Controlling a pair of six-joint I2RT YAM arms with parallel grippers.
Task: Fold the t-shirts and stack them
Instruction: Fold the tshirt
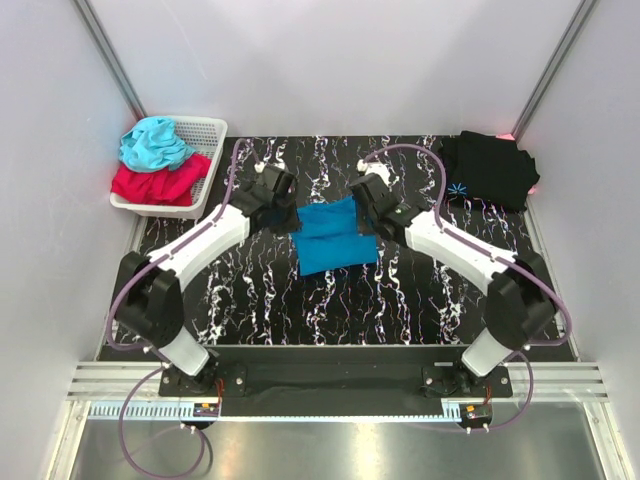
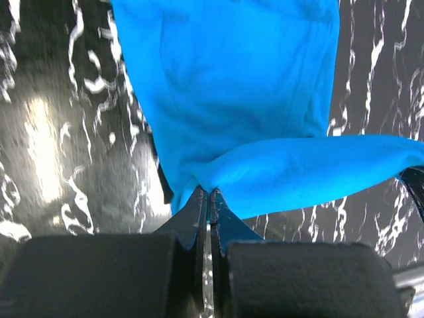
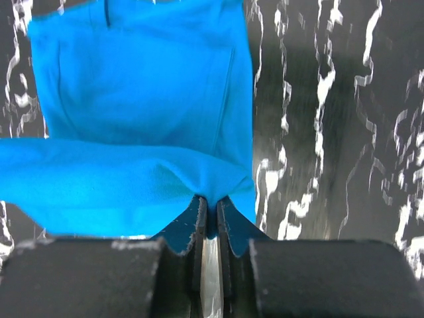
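While the left gripper (image 2: 209, 193) and right gripper (image 3: 211, 200) each pinch a raised corner of the blue t-shirt (image 1: 335, 240), jaws clamped tight | shirt mid-table (image 1: 420, 290); black t-shirt (image 1: 490, 170) far-right | advice: carry both corners level together, edge taut, land square.

The blue tee (image 1: 335, 238) lies at frame centre, folded into a rough rectangle, its lower edge lifted and doubling over. The black tee (image 1: 490, 170) sits folded at upper right, its pale starburst print (image 1: 457, 189) showing.
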